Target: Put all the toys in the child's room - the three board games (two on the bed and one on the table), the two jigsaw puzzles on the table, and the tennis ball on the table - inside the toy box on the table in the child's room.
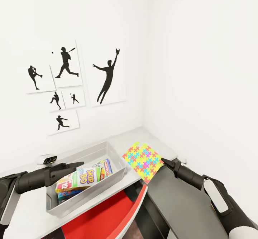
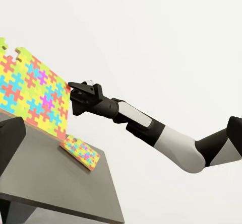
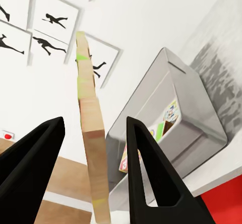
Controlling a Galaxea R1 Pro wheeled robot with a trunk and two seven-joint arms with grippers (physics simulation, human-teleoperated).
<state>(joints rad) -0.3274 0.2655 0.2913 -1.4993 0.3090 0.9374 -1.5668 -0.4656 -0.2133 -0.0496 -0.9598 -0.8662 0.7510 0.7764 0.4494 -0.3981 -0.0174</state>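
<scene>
Right claw (image 1: 165, 161) has a jigsaw puzzle (image 1: 142, 160) lifted off the dark corner section of the surface (image 1: 186, 206), gripping it at the edge nearest the arm. The right wrist view shows the sheet edge-on between the two fingers (image 3: 151, 168), with daylight either side of it, so contact isn't confirmed, but it's airborne in the left wrist view, so I judge it held.

Key relation: the toy box (image 1: 118, 176) lies to the left of the right claw, just beside the puzzle's far corner. The puzzle hangs tilted, its flat face toward the head camera and its plane running from the claw toward the box. The box's long axis runs diagonally from near-left to far-right, and its far end is the end closest to the puzzle. Next move is likely a short carry left over the rim, then release.

Second jigsaw puzzle (image 2: 80, 152) lies flat on the dark section, below the lifted one.

Box already holds board games (image 1: 84, 180): a Skip-Bo box on top, a blue one under it, and another behind.

Left claw (image 1: 77, 166) hovers over the box's near-left part; can't tell its opening, nothing visibly in it.

Right arm is the one placed for this.
</scene>
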